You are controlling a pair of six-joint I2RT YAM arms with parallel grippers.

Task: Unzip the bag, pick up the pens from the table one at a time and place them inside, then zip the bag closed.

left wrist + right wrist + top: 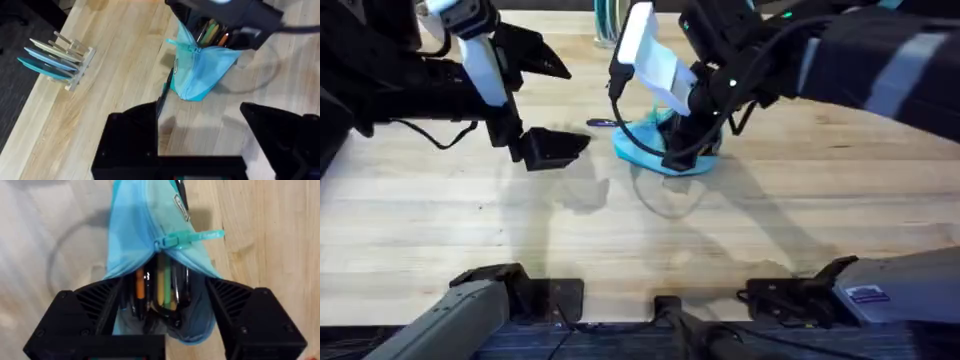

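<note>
Between the right gripper's [162, 305] spread fingers, the turquoise bag [150, 240] stands half-zipped, pens [162, 282] upright inside; left gripper [200, 135] wide, empty.

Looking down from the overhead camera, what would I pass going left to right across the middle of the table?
Left end effector → dark pen lying on the table → blue bag → right end effector at the bag.

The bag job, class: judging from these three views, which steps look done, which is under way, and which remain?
Done: the bag is unzipped at one end, and pens sit inside it. In hand: the right gripper straddles the open mouth, fingers spread. The left gripper hovers open beside it, empty. Left: one dark pen lies on the table against the bag, and the zipper pull hasn't closed the mouth.
</note>
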